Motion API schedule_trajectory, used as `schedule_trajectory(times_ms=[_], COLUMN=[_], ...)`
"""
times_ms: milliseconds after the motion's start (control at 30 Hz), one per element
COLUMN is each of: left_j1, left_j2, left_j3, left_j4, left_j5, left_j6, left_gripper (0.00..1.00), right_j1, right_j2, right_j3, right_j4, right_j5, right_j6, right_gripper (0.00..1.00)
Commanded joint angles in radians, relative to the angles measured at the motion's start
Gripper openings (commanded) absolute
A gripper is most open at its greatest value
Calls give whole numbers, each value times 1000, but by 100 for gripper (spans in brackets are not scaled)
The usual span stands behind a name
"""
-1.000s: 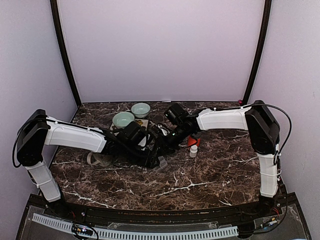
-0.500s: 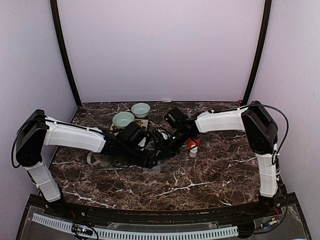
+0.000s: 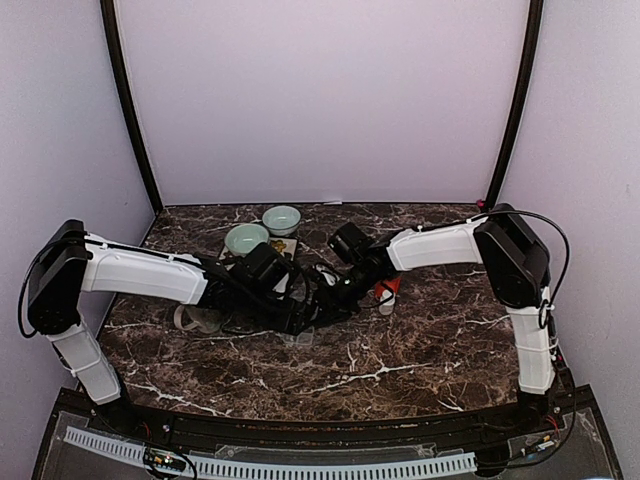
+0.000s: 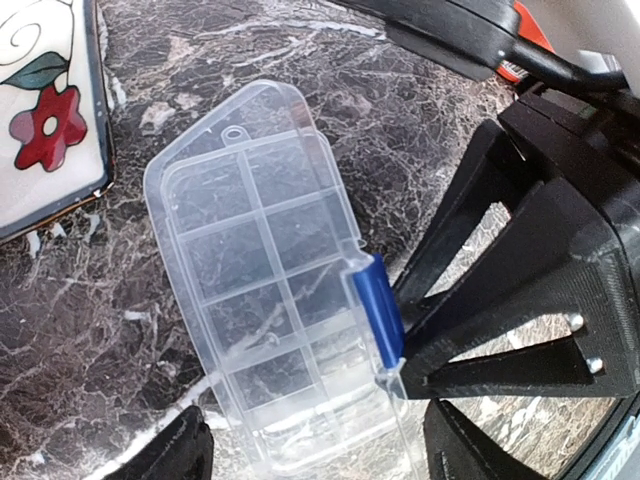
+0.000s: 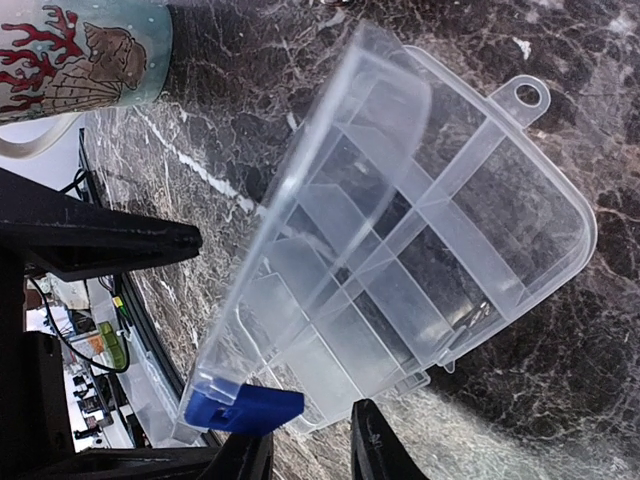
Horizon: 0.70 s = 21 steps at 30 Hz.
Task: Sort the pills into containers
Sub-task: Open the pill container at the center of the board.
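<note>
The containers [image 4: 260, 260] are the empty cells of a clear flat organiser box [image 3: 303, 337] lying on the marble between both arms. Its lid [image 5: 330, 190] stands partly lifted, with a blue latch [image 5: 245, 410] on its front edge. My right gripper [image 5: 310, 455] is partly closed by that latch [image 4: 378, 320], and its black fingers [image 4: 480, 300] are a little apart. My left gripper [image 4: 328, 450] is open, one fingertip on each side of the box's near end and apart from it. No pills show in any view.
Two pale green bowls [image 3: 246, 240] [image 3: 282, 218] stand at the back. A cream mug with coral and shell pictures [image 5: 80, 50] is near the box. A flower-painted tile [image 4: 40, 120] lies beside it. A small white-capped bottle [image 3: 386, 298] stands to the right.
The right arm has moved a little lower. The left jaws have narrowed a little around the box.
</note>
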<state>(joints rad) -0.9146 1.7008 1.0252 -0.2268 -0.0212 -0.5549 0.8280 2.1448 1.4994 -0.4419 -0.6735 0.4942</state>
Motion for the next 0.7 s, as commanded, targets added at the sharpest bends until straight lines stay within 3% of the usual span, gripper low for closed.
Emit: schedule_trajectory(times_ms=[0, 300, 667], left_j1=[-1, -12, -35], left_j2=[-26, -65, -14], left_j3=[2, -20, -16], left_j4=[-30, 24, 26], left_j5=[-9, 43, 25], left_j6=[7, 22, 44], left_gripper=[77, 85, 85], right_j1=[12, 16, 18], right_j2=[9, 10, 28], right_j3=[0, 52, 122], right_j4=[11, -2, -40], right_j5=[-9, -13, -28], right_j6=[-9, -7, -31], right_gripper=[27, 27, 27])
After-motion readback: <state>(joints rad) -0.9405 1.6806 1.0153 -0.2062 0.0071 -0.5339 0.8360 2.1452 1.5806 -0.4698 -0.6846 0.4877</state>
